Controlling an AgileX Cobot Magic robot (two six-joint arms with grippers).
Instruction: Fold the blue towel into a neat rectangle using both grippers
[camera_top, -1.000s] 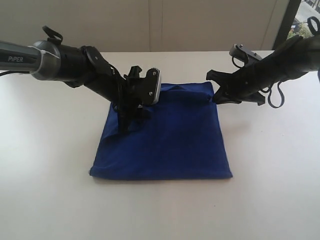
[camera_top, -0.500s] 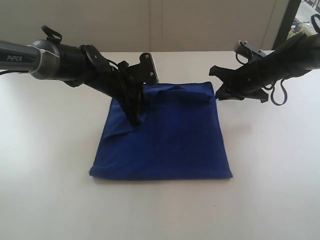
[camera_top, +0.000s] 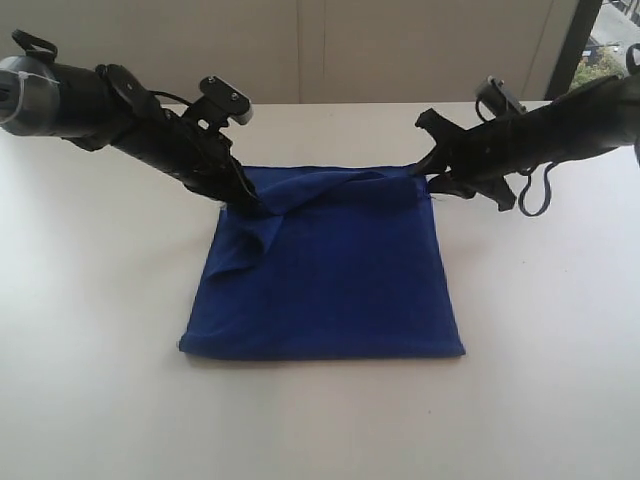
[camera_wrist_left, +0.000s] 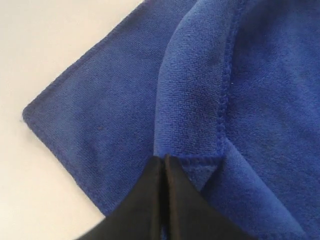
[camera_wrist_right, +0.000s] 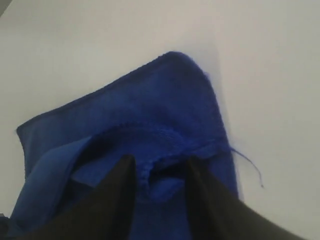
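Towel position: We find the blue towel (camera_top: 325, 265) lying near the middle of the white table (camera_top: 90, 380). Its near edge is flat and square, its far edge rumpled.
Layers: At the far-left corner the left wrist view shows an upper layer lying over a lower one.
Left gripper: The left gripper (camera_wrist_left: 165, 159) has its jaws pressed together on a pinch of the upper layer's hem. A ridge of cloth rises to it.
Right gripper: The right gripper (camera_wrist_right: 160, 162) stands at the far-right corner with jaws spread. A bunched lump of hem sits between them, not clamped as far as we can judge.
Risk, uneven hold: If the left arm lifts while the right has no grip, we expect the towel to drag sideways — the fold would come out skewed.
Risk, layer count: The left pinch appears to take the top layer only. Lifting that alone would peel the towel open rather than fold it.
Risk, shallow bite: The right jaws sit at the very hem. Closing there may catch only the edge, which could slip free under the plush cloth's weight.
Risk, thread: A loose thread (camera_wrist_right: 248, 165) trails off the right corner — minor, but it could snag a finger.
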